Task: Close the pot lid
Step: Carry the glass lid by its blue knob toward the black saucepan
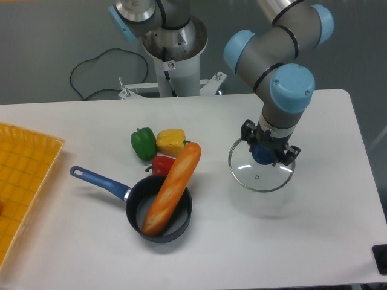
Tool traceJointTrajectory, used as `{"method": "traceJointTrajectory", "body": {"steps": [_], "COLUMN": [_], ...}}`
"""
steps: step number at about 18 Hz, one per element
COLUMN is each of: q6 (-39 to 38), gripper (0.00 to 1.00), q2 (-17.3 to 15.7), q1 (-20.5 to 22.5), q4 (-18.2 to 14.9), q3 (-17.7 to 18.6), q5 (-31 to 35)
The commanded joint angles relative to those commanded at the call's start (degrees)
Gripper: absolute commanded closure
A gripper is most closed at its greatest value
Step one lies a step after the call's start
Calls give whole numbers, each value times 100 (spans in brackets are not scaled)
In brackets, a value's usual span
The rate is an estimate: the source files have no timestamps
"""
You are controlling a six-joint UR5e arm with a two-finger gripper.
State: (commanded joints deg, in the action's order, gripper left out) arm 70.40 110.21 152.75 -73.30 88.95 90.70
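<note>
So the gripper (pixel 263 152) is clamped on the blue knob of the lid (pixel 260 172), holding it off the table (pixel 314 235), right of the pot (pixel 158 208). The pot's sitting near-center with a baguette (pixel 172 187) sticking out, peppers (pixel 158 145) just behind it.

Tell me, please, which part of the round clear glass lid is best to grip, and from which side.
Grip the blue knob at the centre of the round clear glass lid, coming from straight above. The disc is thin and flat, so its metal rim offers little hold; the knob stands up. The gripper already sits there.
</note>
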Motion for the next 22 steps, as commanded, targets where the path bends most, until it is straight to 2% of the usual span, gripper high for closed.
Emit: {"method": "traceJointTrajectory", "body": {"steps": [6,10,18,22], "q6": [-26,-131,-606,-651], "gripper": [56,56,56,56], "q2": [9,-17,-290,-412], "q1": [-35,-228,-536,-571], "q4": [-35,-246,-457,-737], "q3": [17,35,53,-79], "q5": [9,9,-53,-105]}}
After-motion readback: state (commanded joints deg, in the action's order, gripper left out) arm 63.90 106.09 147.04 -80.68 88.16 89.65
